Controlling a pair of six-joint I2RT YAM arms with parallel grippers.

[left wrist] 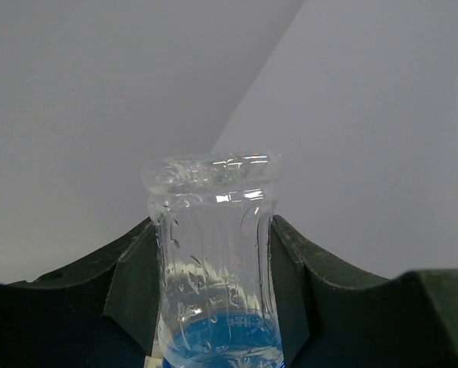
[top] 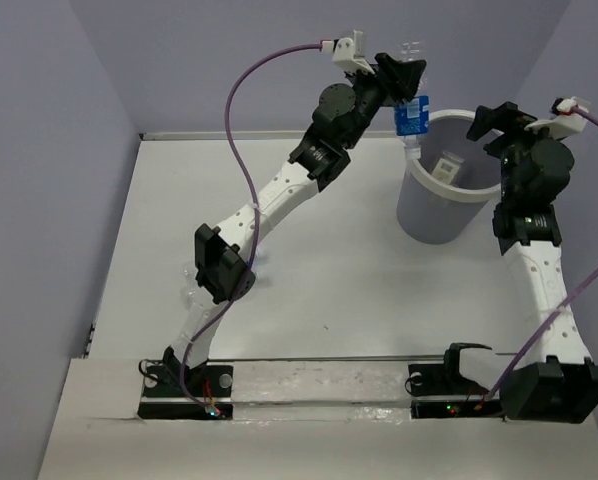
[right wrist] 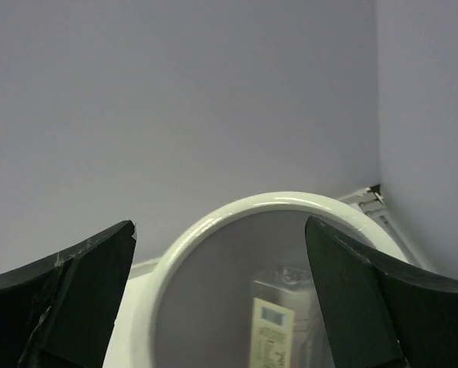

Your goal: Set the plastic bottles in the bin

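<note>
My left gripper (top: 411,78) is shut on a clear plastic bottle with a blue label (top: 411,118). It holds the bottle upright, cap end down, above the left rim of the bin (top: 449,188). In the left wrist view the bottle (left wrist: 214,245) is clamped between both fingers, its base on top. My right gripper (top: 492,120) is open and empty above the bin's right side. In the right wrist view the bin's white rim (right wrist: 244,203) lies between the spread fingers. Another bottle (right wrist: 286,314) lies inside the bin (top: 447,163).
Something clear, perhaps another bottle (top: 190,285), lies on the table by the left arm's elbow, partly hidden. The back wall stands right behind the bin. The side walls close the table at left and right.
</note>
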